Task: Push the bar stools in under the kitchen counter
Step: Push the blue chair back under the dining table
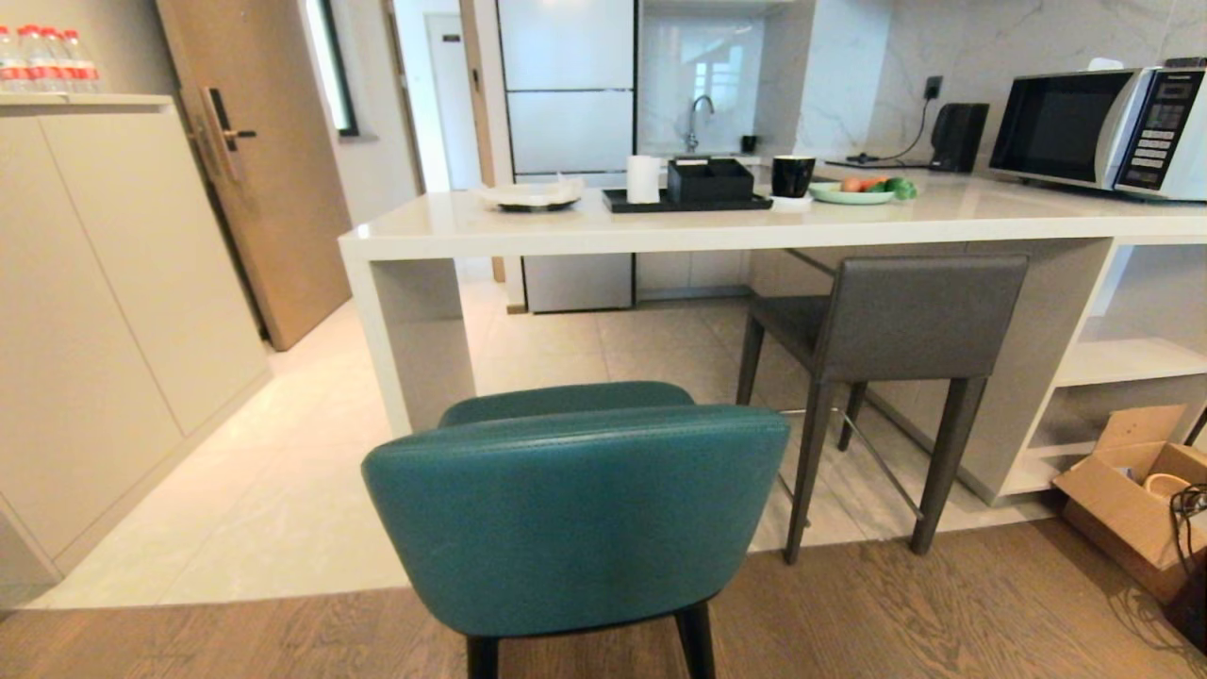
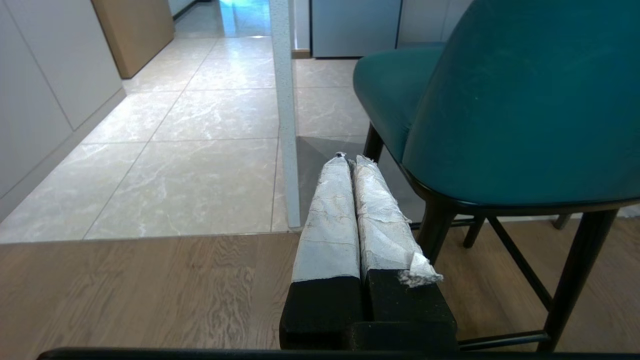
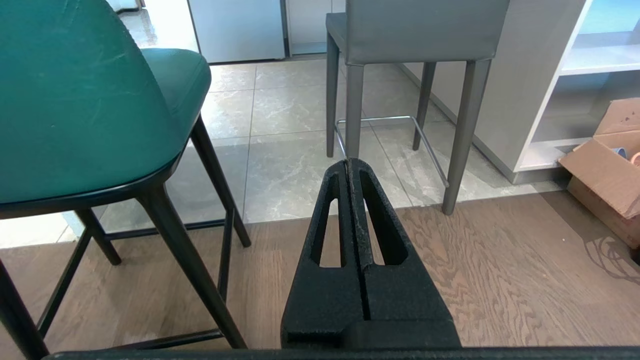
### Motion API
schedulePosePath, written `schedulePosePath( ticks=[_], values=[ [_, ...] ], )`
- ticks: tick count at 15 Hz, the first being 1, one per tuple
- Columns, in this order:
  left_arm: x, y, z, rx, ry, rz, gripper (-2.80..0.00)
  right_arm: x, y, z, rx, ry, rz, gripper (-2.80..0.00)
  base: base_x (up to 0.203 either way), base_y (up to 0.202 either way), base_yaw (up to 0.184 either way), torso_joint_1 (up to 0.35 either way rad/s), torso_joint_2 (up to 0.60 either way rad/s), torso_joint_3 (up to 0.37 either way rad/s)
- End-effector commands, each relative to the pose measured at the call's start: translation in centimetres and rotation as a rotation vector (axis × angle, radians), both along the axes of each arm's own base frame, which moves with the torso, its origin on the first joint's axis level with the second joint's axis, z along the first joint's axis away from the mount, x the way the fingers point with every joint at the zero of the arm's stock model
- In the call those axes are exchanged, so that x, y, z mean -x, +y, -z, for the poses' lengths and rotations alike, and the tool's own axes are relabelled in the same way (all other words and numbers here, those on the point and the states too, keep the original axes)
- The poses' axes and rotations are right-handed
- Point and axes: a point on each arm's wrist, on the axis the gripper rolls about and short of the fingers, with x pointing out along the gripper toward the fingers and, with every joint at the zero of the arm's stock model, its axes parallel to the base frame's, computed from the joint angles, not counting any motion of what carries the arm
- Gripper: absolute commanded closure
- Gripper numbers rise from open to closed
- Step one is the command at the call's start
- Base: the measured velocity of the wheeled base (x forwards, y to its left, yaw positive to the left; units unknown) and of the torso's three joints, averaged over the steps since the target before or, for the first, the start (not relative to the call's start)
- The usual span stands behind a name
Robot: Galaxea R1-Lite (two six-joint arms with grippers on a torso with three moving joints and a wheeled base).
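Pressing its taped fingers (image 2: pixel 327 210) flat together, the left gripper (image 2: pixel 348 160) hangs empty just beside the teal stool (image 1: pixel 575 514), off that stool's left flank and touching nothing. The right gripper (image 3: pixel 349 162) has its black jaws closed tight too, holding nothing, low over the wood floor (image 3: pixel 500 260) on the stool's other side. That teal stool stands out from the counter (image 1: pixel 585 236), its back to the robot. The grey stool (image 1: pixel 896 316) sits further right, seat partly under the counter, beside the shelves (image 1: pixel 1122 363). A cardboard box (image 1: pixel 1127 495) lies on the floor at the shelves' foot.
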Motion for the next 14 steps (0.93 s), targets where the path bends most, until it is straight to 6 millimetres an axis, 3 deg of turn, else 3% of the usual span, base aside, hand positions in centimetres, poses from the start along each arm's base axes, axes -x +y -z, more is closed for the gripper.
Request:
schedulePosePath(
  ticks=[1, 14],
  values=[
    [-0.01, 0.00, 0.00, 0.000, 0.002, 0.000, 0.00, -0.01, 0.00, 0.00, 0.001, 0.002, 0.000, 0.00, 0.000, 0.000, 0.000, 0.000, 0.00, 0.000],
    [-0.01, 0.00, 0.00, 0.003, 0.002, 0.000, 0.00, 0.00, 0.00, -0.01, 0.001, -0.001, -0.002, 0.00, 0.000, 0.000, 0.000, 0.000, 0.00, 0.000]
  ],
)
